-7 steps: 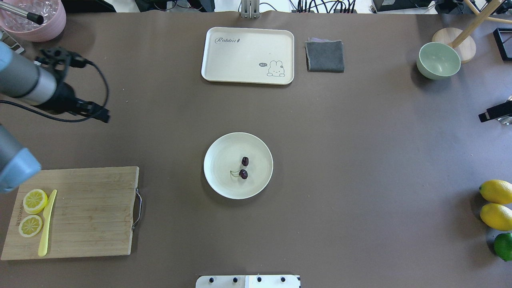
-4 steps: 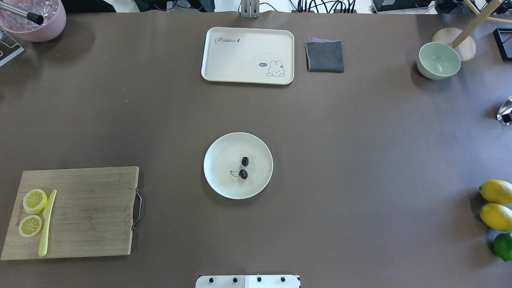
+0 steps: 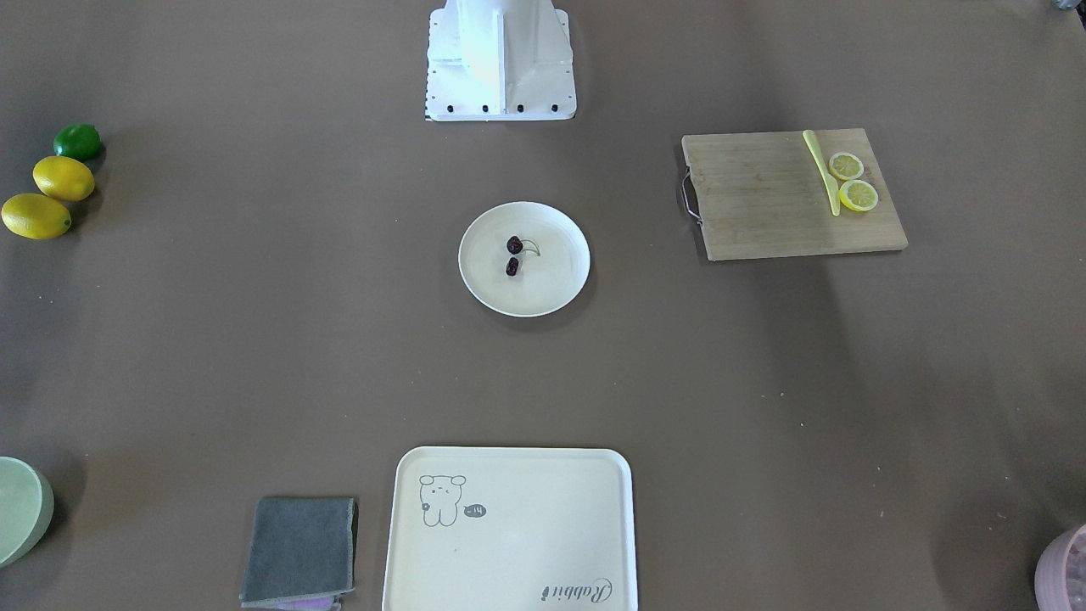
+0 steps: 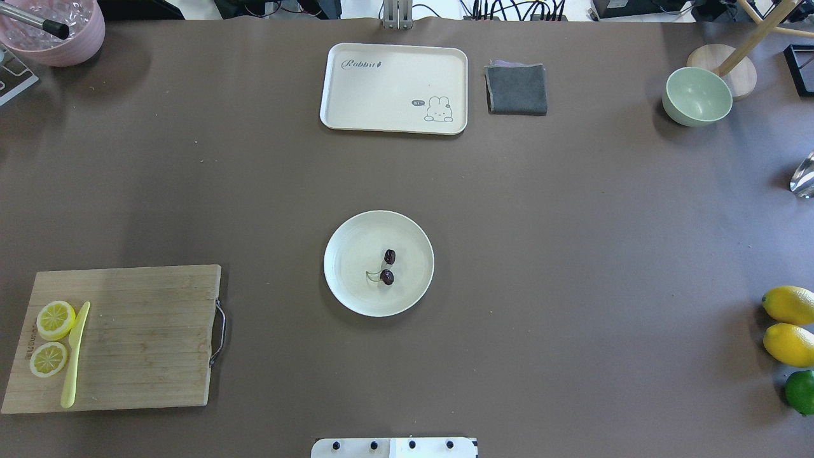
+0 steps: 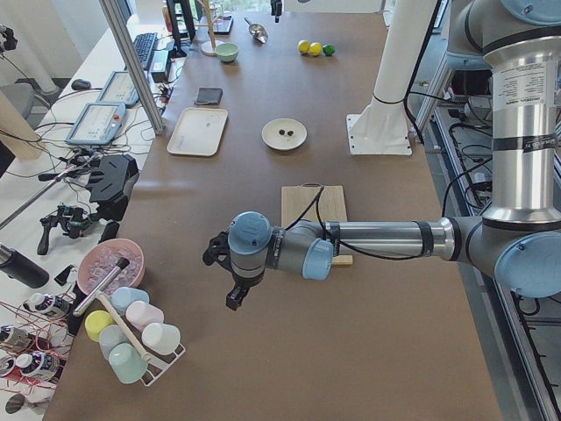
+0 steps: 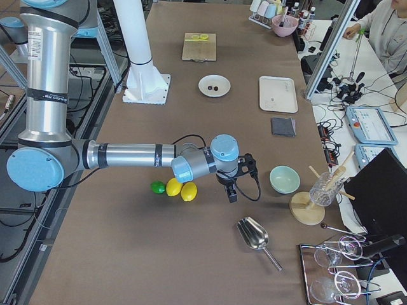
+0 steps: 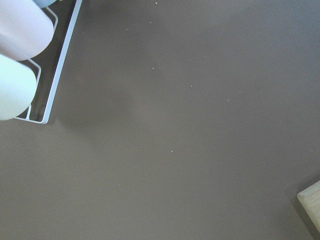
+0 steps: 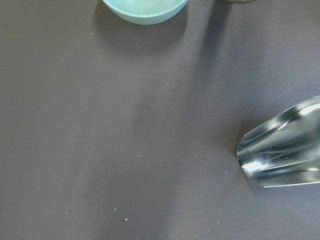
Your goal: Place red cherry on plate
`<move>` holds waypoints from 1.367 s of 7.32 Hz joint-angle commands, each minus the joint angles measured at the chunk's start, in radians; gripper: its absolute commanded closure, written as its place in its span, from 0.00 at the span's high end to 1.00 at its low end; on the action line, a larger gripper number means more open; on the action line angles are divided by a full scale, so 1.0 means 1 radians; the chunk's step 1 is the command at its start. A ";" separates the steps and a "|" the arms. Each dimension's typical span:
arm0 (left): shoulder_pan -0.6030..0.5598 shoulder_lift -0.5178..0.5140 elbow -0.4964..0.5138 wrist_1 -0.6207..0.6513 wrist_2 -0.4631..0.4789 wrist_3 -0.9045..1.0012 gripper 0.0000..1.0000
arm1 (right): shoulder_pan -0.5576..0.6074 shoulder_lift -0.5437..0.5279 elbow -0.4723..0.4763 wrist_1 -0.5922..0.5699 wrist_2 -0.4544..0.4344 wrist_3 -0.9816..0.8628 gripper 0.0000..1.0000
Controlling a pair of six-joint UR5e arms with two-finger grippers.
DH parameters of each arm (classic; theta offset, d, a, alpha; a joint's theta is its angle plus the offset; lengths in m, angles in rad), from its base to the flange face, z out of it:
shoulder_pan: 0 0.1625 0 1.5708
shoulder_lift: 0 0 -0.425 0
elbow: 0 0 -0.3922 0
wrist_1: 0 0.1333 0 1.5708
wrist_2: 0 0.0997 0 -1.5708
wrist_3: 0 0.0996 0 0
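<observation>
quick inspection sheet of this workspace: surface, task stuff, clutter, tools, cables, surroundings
Surface: brown table, a few small specks, no spills seen.
Job's things: two red cherries lie on the plate, near its middle.
Clutter: cutting board with lemon slices and a yellow knife; tray; grey cloth; green bowl; lemons; lime.
Tools: left tool and right tool hang over the table's ends, far from the plate; open or shut cannot be told.
Cables: black cable loops at the left wrist.
Surroundings: person seated at a side bench.
</observation>
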State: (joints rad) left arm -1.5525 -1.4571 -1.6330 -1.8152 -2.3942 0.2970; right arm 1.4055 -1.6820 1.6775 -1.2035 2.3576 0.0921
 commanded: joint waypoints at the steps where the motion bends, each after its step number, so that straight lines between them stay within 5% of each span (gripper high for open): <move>1: -0.004 0.006 0.007 0.025 -0.008 -0.010 0.98 | 0.001 0.001 0.005 0.001 0.002 -0.002 1.00; 10: 0.006 -0.002 -0.030 0.080 -0.019 -0.188 0.98 | 0.006 -0.012 -0.015 0.012 0.035 0.009 1.00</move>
State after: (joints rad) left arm -1.5469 -1.4577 -1.6640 -1.7368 -2.4167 0.1096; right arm 1.4113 -1.6919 1.6717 -1.1919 2.3841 0.0998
